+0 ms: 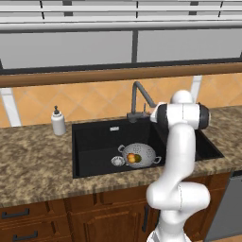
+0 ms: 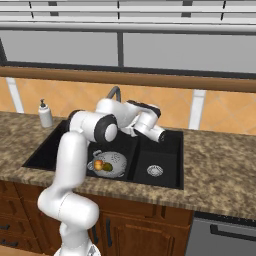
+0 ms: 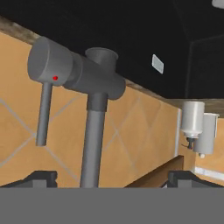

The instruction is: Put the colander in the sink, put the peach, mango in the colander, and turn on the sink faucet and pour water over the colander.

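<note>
The silver colander [image 1: 147, 151] [image 2: 118, 161] sits in the left basin of the black sink [image 1: 94, 137] [image 2: 167, 147]. Inside it lie the orange-red peach [image 1: 130, 157] [image 2: 98, 164] and, touching it, the greener mango [image 1: 137, 159] [image 2: 107, 167]. The dark grey faucet [image 1: 137, 97] [image 2: 115, 92] stands at the sink's back edge. No water runs from it. In the hand view the faucet body [image 3: 87, 74] and its lever [image 3: 43, 113] loom close. My gripper [image 3: 114, 177] is open, its fingertips [image 3: 41, 177] wide apart on either side of the faucet's stem, touching nothing.
A white soap dispenser [image 1: 58, 122] [image 2: 45, 114] [image 3: 194, 124] stands on the speckled counter left of the sink. Round silver drains [image 1: 117, 161] [image 2: 155, 170] lie in the basins. The tiled wall and a wooden sill rise right behind the faucet.
</note>
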